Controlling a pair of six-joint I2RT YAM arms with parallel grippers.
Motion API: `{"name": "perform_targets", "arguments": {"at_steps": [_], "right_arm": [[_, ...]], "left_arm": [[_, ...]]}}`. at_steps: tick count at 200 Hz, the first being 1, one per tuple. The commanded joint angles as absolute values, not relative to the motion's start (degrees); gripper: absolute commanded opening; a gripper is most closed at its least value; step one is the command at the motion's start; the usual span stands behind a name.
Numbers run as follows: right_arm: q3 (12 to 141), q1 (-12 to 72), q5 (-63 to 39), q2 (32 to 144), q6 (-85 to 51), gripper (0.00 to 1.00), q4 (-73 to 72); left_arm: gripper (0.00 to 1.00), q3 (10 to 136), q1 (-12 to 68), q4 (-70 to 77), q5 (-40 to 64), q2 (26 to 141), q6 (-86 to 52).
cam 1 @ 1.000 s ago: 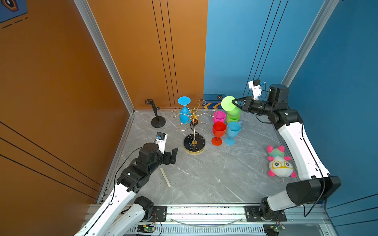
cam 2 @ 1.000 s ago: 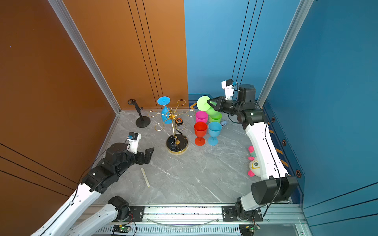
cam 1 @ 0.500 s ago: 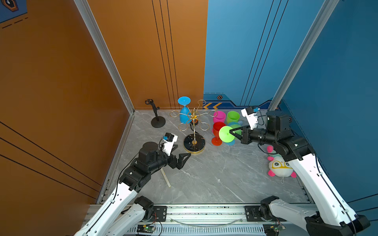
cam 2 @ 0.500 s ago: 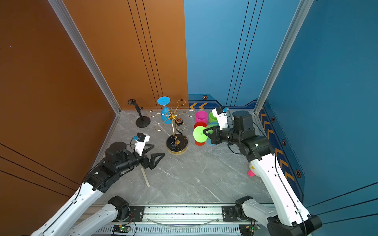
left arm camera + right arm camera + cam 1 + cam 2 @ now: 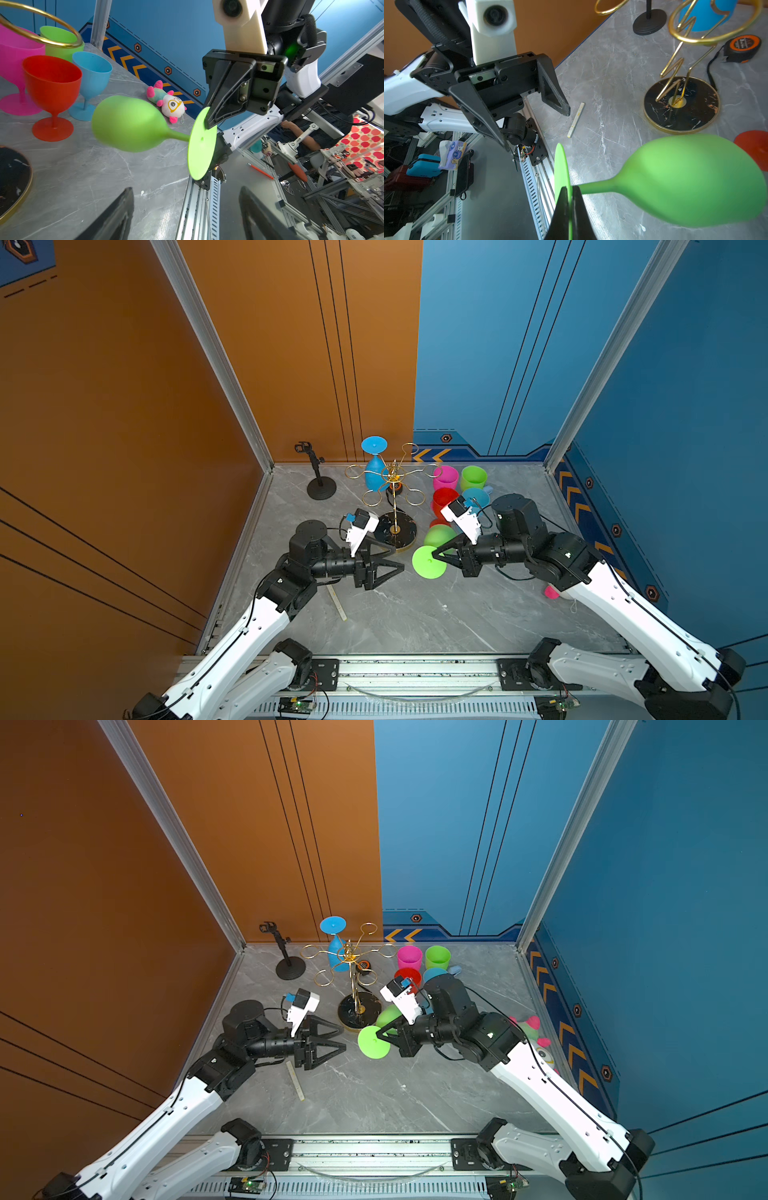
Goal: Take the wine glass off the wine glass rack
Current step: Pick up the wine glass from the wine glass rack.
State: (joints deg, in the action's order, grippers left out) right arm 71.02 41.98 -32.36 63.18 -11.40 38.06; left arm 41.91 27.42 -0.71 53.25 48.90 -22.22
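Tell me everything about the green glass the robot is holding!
The green wine glass looks like matte bright-green plastic: a rounded bowl, a thin stem and a flat round foot. It hangs sideways in the air beside the base of the wine glass rack, its bowl slightly blurred. Only the right gripper touches it, pinching the foot's edge.

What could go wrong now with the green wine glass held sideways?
The right gripper pinches only the foot edge of the green wine glass; the bowl sticks out sideways, so it might twist or slip.
The open left gripper is close to the foot and could knock it.
The bowl hangs near the red glass; a swing may tip it.
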Motion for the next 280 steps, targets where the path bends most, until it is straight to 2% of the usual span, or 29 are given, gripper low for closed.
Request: {"name": "perform_targets", "arguments": {"at_steps": [1, 91, 109, 132, 180, 222, 280], "right_arm": [[70.2, 43.1, -33.4, 63.9, -12.1, 0.00, 32.1], [70.9, 44.8, -35.5, 67.3, -12.5, 0.00, 27.3], [70.9, 44.8, -35.5, 67.6, -12.5, 0.00, 26.7], [70.8, 44.7, -35.9, 68.0, -12.6, 0.00, 26.1], [70.8, 44.5, -36.3, 68.8, -12.7, 0.00, 25.6], [70.6, 44.0, -36.5, 68.7, -12.7, 0.00, 25.6], [70.3, 43.3, -37.0, 68.7, -13.1, 0.00, 25.7]], "left_arm": [[0.79, 41.3, 26.9, 3.2, 59.2, 49.0, -24.6], [0.71, 41.9, 27.0, 3.2, 61.3, 50.1, -25.6], [0.63, 41.9, 27.0, 3.2, 61.6, 50.3, -25.8], [0.58, 42.0, 27.0, 3.3, 61.7, 50.6, -25.9], [0.39, 42.0, 27.0, 3.6, 61.8, 50.6, -26.1], [0.16, 42.0, 27.0, 4.0, 61.8, 50.7, -26.4], [0.01, 41.9, 26.9, 4.2, 61.8, 50.8, -26.6]]}}
